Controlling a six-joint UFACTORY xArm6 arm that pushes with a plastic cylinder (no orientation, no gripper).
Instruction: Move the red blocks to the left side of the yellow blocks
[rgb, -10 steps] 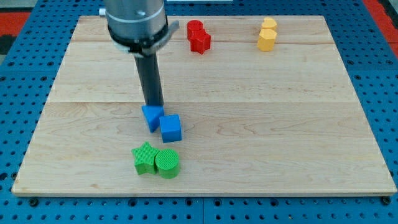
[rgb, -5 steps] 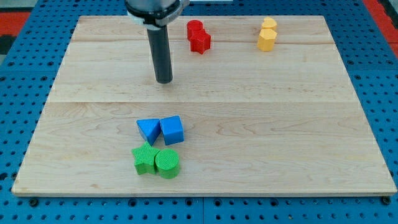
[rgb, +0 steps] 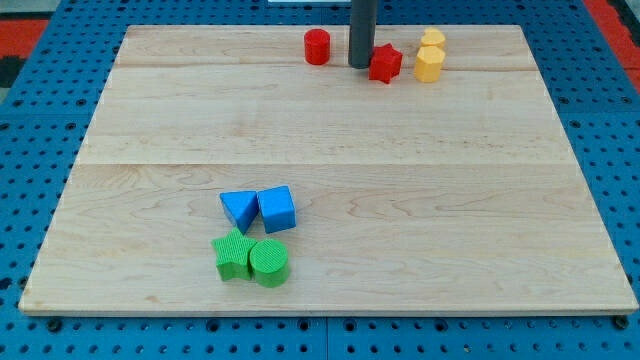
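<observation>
My tip (rgb: 360, 65) stands near the view's top, just left of a red star block (rgb: 384, 64) and touching or almost touching it. The red star sits a short gap left of two yellow blocks, one (rgb: 429, 64) in front of the other (rgb: 433, 40). A red cylinder (rgb: 317, 47) stands further left, apart from my tip. The dark rod rises out of the view's top.
A blue triangle (rgb: 238, 208) and a blue cube (rgb: 277, 209) sit together at lower centre-left. A green star (rgb: 233, 254) and a green cylinder (rgb: 269, 263) sit just below them. The wooden board (rgb: 500, 200) lies on a blue pegboard.
My tip moved from the blue blocks up and right to the view's top. The red star has been pushed right, away from the red cylinder and close to the yellow blocks.
</observation>
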